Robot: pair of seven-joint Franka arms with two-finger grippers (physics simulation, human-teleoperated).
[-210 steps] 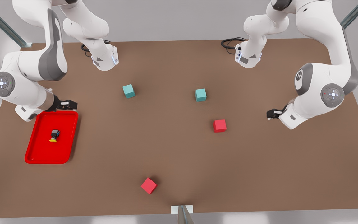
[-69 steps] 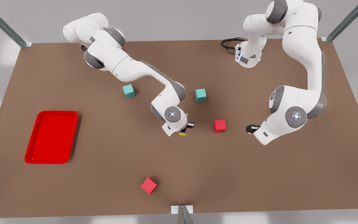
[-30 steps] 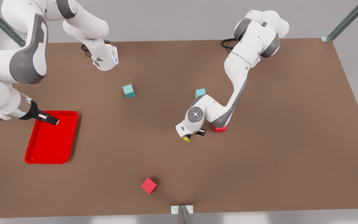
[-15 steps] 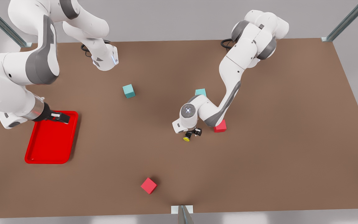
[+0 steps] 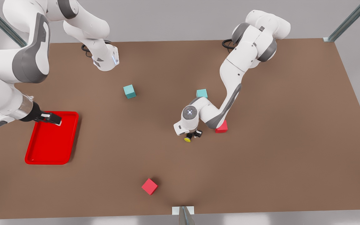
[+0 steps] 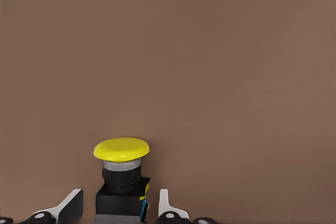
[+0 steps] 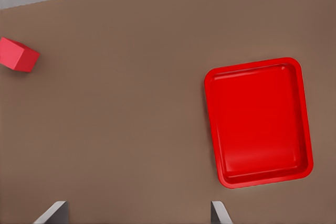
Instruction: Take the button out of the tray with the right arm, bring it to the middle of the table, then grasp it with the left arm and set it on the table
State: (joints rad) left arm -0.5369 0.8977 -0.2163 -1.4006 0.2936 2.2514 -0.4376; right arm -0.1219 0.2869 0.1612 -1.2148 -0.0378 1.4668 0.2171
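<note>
Two teal cubes are counted in the front view, one (image 5: pixel 129 91) left of centre and one (image 5: pixel 202 93) partly hidden behind the forearm of the left arm (image 5: pixel 230 90). Two red cubes are also seen: one (image 5: pixel 149 186) low in the frame, and one (image 5: pixel 222 127) partly covered by the same arm's lower forearm. One tray (image 5: pixel 52 137) lies at the left of the frame, and one button (image 5: pixel 188 137) sits near the centre of the table (image 5: pixel 280 150).

The left arm is bent down from the upper right, and the left gripper (image 5: pixel 195 134) is placed over the button. In the left wrist view the button's black body (image 6: pixel 122 203) is seen between the two fingers (image 6: pixel 68 207), with narrow gaps on both sides, so no grip is held; the body's lower part is cut off by the frame edge.

The right arm (image 5: pixel 8 84) is folded at the far left, with the right gripper (image 5: pixel 51 118) held above the tray's upper edge. In the right wrist view its fingertips (image 7: pixel 54 212) are spread wide and nothing lies in the tray (image 7: pixel 258 121).
</note>
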